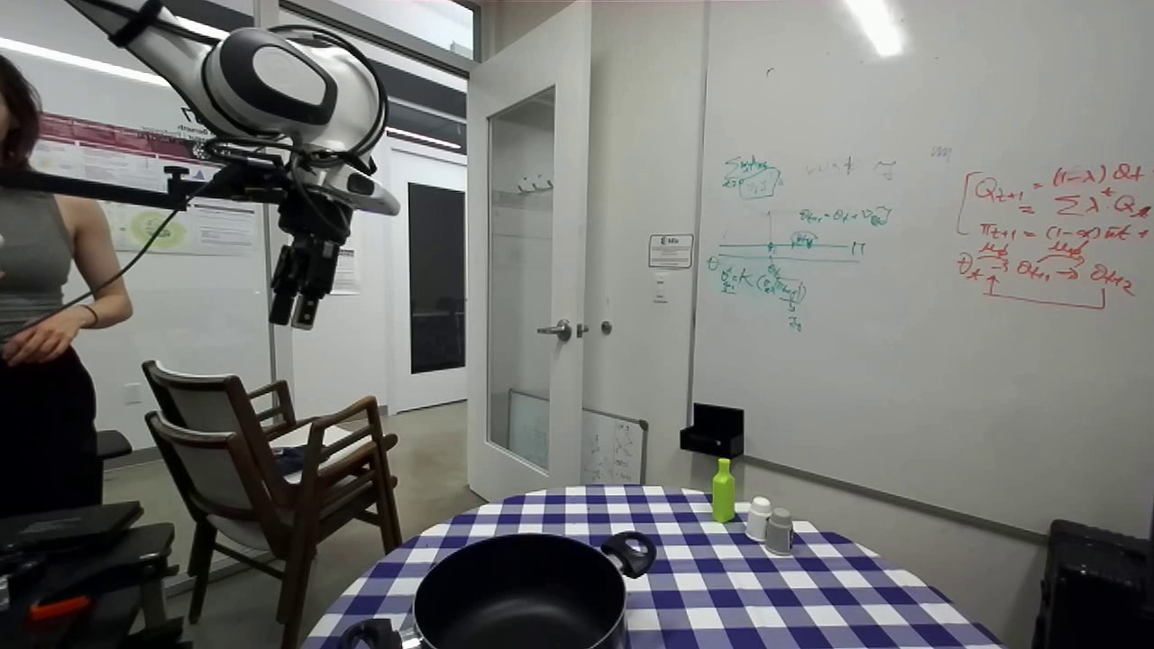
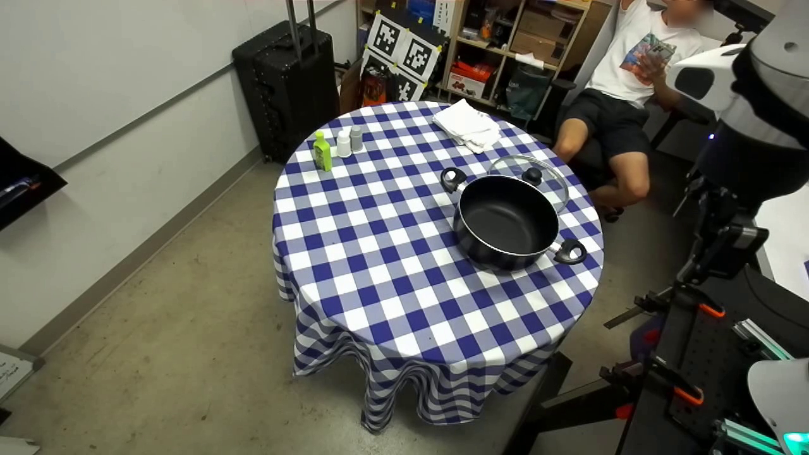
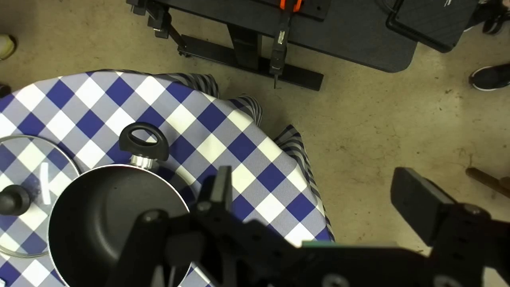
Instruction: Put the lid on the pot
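Largest is the whiteboard [image 1: 920,279], right of the fingers [image 1: 314,279] in an exterior view, and between the two stands a glass-paned door [image 1: 532,270]. Next comes the round bench [image 2: 385,265], draped in blue and white check, lower than the fingers and mostly left of them in the wrist view, its edge showing between them. The white arm [image 1: 279,86] is just above the fingers, and two wooden chairs [image 1: 209,473] show below them in an exterior view. A black case [image 2: 287,95] stands across the bench from the fingers. The pot [image 2: 505,218], wide, black and open-topped, sits on the bench well below the fingers, to their left in the wrist view and partly screened by them. The lid [image 3: 44,187], clear glass, rests on the bench on the far side of the pot from the fingers; the pot hides one edge, so I cannot tell whether they touch. A folded white cloth [image 2: 468,126] lies farther from the fingers than the lid. The fingers themselves are spread wide. Across the bench from them stand a green bottle [image 2: 322,153], a white shaker [image 2: 344,144] and a grey shaker [image 2: 356,139]; smallest, beyond the pot, is the lid's upright black knob [image 3: 14,200]
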`<state>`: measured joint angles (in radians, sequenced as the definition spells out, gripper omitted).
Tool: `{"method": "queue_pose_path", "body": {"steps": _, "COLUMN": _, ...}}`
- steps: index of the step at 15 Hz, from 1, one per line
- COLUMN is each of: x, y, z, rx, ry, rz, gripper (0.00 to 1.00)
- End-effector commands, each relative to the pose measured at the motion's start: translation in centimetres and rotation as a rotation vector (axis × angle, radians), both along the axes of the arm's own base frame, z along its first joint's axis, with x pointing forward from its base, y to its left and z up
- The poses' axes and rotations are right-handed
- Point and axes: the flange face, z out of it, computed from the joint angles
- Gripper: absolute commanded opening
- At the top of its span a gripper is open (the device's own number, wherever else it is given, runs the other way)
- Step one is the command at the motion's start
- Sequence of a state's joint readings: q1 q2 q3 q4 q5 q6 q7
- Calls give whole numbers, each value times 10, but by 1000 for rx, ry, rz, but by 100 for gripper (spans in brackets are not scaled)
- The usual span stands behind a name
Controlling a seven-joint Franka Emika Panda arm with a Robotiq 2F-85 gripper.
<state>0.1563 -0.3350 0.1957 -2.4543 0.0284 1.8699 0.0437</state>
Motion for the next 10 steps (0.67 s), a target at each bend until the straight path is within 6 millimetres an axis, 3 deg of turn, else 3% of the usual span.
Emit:
{"method": "queue_pose_path", "body": {"steps": 1, "x": 0, "y": 0, "z": 1, "rx": 0, "ry": 1, "rz": 0, "gripper": 100}}
{"method": "queue_pose_path", "body": {"steps": 10, "x": 4, "y": 4, "z": 2, "rx": -5, "ry": -7, "rz": 14, "gripper": 100}}
